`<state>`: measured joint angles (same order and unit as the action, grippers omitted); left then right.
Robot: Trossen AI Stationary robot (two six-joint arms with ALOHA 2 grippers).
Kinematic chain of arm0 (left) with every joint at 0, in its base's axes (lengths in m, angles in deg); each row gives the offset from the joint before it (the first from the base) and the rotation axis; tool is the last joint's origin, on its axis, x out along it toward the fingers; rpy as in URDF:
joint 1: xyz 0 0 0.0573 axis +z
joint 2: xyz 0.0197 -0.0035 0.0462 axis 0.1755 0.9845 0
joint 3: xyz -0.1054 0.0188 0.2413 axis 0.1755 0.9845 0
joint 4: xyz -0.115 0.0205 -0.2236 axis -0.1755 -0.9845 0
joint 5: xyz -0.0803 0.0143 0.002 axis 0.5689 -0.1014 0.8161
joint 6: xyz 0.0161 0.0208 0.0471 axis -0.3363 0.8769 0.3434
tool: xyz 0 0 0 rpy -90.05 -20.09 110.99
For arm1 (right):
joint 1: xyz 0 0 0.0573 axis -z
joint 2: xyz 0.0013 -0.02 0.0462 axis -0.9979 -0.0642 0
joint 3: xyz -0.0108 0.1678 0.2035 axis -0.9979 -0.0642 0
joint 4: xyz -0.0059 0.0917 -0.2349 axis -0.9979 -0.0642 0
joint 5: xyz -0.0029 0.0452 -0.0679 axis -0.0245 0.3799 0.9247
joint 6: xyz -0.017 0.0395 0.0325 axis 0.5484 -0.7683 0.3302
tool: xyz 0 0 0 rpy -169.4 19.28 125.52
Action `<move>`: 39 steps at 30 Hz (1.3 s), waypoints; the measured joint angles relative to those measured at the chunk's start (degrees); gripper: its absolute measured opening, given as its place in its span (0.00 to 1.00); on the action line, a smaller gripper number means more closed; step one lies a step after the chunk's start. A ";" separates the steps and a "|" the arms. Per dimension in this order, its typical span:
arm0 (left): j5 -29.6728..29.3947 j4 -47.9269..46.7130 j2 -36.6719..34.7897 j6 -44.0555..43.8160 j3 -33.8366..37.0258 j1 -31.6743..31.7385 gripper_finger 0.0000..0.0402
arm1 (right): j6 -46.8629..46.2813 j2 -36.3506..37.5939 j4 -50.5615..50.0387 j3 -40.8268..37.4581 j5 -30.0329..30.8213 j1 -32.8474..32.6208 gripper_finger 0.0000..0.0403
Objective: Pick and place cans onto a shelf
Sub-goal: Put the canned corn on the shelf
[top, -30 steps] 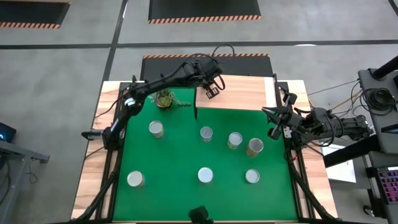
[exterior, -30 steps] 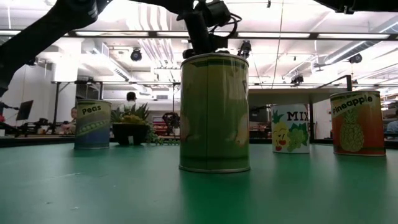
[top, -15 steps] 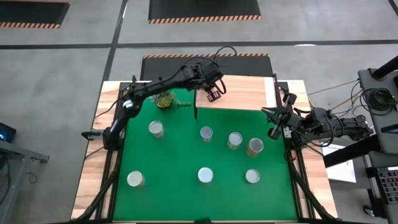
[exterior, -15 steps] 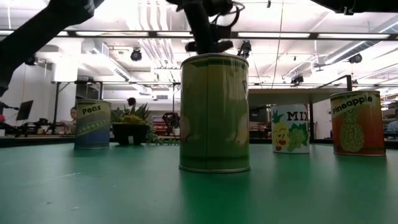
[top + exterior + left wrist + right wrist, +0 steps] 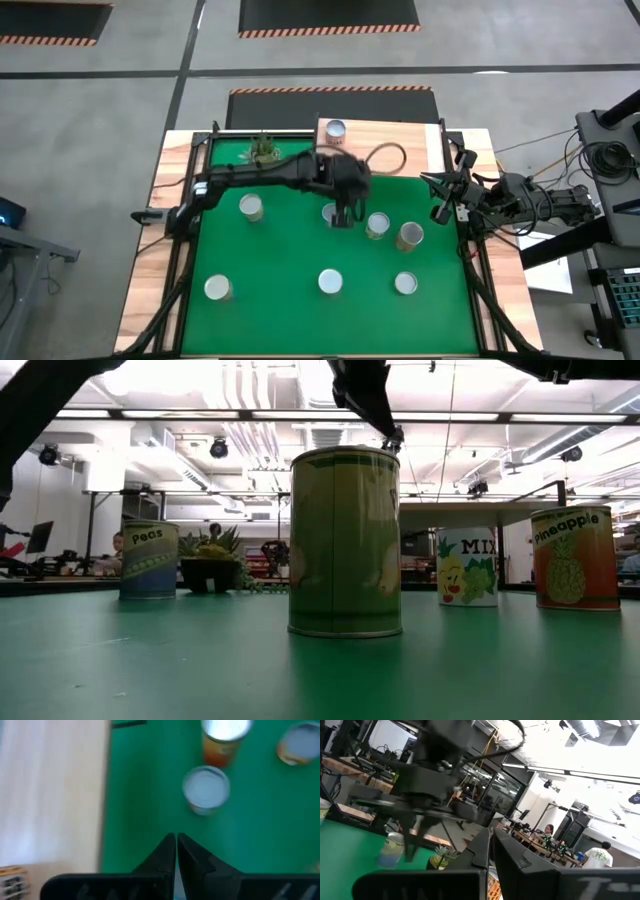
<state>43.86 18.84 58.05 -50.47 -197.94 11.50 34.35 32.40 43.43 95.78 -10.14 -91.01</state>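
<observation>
One can [image 5: 335,130] stands upright on the far left corner of the light-wood shelf [image 5: 385,150]. Several more cans stand upright on the green mat, among them one [image 5: 329,212] beside my left gripper, one [image 5: 377,225] just right of it and an orange-sided one [image 5: 409,236]. My left gripper [image 5: 344,216] hovers shut and empty over the middle of the mat; its wrist view shows its fingers [image 5: 176,842] closed, with a can [image 5: 206,790] ahead. My right gripper [image 5: 440,203] waits shut at the mat's right edge [image 5: 490,837].
A small potted plant [image 5: 264,150] stands at the mat's far left, next to the shelf. Other cans stand at the left [image 5: 251,207] and along the near side [image 5: 218,288], [image 5: 331,282], [image 5: 405,284]. The low view shows a tall can [image 5: 345,540] close up.
My left gripper has come away from the shelf toward the table's near edge and now hovers over the cans in the middle of the mat. A can that the arm covered before now shows standing on the shelf's far left corner.
</observation>
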 joint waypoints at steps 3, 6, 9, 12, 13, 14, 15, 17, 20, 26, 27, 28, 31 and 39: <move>-0.04 -0.21 -0.38 -1.50 2.48 -1.76 0.00 | -0.22 0.00 0.02 0.00 -0.02 0.01 0.03; -0.10 0.70 -1.41 -4.99 6.55 -2.55 0.00 | -0.25 0.00 0.02 0.00 -0.07 0.02 0.03; -0.28 4.34 -3.48 -8.13 13.36 -3.39 0.00 | -0.33 0.00 0.02 0.00 -0.09 0.00 0.03; -0.25 9.70 -6.94 -10.57 21.94 -4.49 0.00 | -0.35 0.00 0.02 0.00 -0.13 0.00 0.03; -0.25 12.07 -8.41 -11.41 25.06 -4.86 0.00 | -0.33 0.00 0.02 0.00 -0.11 0.01 0.03; -0.25 14.70 -10.16 -12.14 28.23 -5.22 0.00 | -0.34 0.00 0.02 0.00 -0.13 0.01 0.03; -0.23 17.36 -11.98 -12.71 31.73 -5.56 0.00 | -0.36 0.00 0.02 0.00 -0.13 0.02 0.03; -0.24 22.45 -15.57 -13.27 38.37 -6.18 0.00 | -0.31 0.00 0.07 0.00 -0.13 0.00 0.03; -0.30 28.99 -20.40 -14.11 48.24 -6.69 0.00 | -0.24 0.00 0.16 0.00 -0.13 0.02 0.03; -5.23 46.91 -24.76 -21.98 64.47 -6.58 0.01 | -0.35 0.02 0.92 0.02 -0.16 -0.02 0.03; -6.28 48.80 -24.76 -22.85 66.02 -6.57 0.01 | -0.35 0.02 0.99 0.02 -0.16 -0.02 0.03; -6.73 50.28 -24.76 -23.21 67.22 -6.51 0.02 | -0.39 0.00 1.08 0.02 -0.16 -0.02 0.03; -6.94 53.35 -24.41 -24.18 68.67 -6.39 0.07 | -0.79 -0.02 1.14 0.02 -0.16 -0.01 0.03; -9.26 53.72 -23.51 -28.22 68.94 -6.10 0.38 | -0.73 -0.09 1.11 0.02 -0.16 0.02 0.03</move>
<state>34.59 72.56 34.54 -78.69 -129.00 5.40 33.63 32.31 44.54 95.80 -10.29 -90.98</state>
